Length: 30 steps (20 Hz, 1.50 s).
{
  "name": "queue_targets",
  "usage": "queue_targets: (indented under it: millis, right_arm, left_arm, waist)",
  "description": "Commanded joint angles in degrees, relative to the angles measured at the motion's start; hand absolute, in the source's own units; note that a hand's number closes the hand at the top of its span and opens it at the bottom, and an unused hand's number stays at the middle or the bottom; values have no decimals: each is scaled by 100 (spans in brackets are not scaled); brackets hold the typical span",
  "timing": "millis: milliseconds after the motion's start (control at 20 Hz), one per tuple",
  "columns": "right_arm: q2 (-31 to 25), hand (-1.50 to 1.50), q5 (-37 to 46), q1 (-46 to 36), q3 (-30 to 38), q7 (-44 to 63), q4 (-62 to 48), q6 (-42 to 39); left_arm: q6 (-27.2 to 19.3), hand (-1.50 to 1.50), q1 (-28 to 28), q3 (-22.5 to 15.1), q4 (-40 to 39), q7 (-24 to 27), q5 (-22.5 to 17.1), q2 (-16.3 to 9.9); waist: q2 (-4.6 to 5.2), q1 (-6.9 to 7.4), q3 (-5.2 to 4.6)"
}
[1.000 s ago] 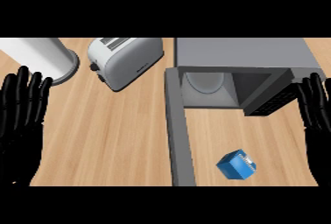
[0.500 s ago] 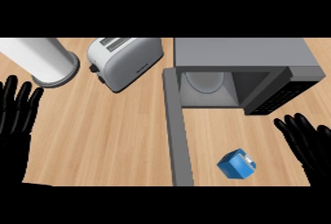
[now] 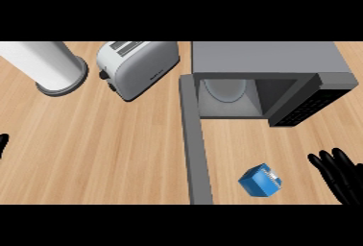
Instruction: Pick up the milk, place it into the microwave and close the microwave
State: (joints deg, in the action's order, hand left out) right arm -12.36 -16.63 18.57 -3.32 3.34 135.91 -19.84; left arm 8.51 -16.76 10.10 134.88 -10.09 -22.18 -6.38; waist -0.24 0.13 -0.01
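Surface: wooden counter (image 3: 106,144).
Milk (image 3: 261,180): lower right, untouched.
Microwave (image 3: 266,79): door (image 3: 196,139) open, nothing loaded.
Right hand (image 3: 342,175): fingers apart, beside milk.
Left hand (image 3: 2,142): fingers indeterminable.
Remaining: all steps.

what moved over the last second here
Both hands dropped toward the view's lower edge: the right hand now sits beside the milk, not touching it; the left hand is almost out of view. Nothing was grasped. Milk, microwave and toaster stayed put.

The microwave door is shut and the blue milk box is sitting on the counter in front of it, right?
Not quite. In the head view the microwave door is swung open, so you can see inside. The blue milk box does sit on the counter in front of it.
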Motion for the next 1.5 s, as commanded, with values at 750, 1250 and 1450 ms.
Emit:
queue_targets:
  millis: [750, 1250, 1450]
  right_arm:
    - [548, -150, 1864, 303, 248, -1907, -2374, 66]
    - [207, -150, 2547, -306, 678, -3366, -4778, 140]
    - [146, -150, 2811, -474, 691, -3885, -5469, 248]
  left_arm:
    - [1273, -150, -1231, 1251, 268, 493, -1295, 108]
    - [1368, -150, -1763, 1172, 888, 257, -1531, 365]
    - [2006, -150, -2200, 1260, 678, 745, -1478, 521]
  waist:
    - [5, 53, 3]
    - [17, 95, 15]
    - [5, 121, 9]
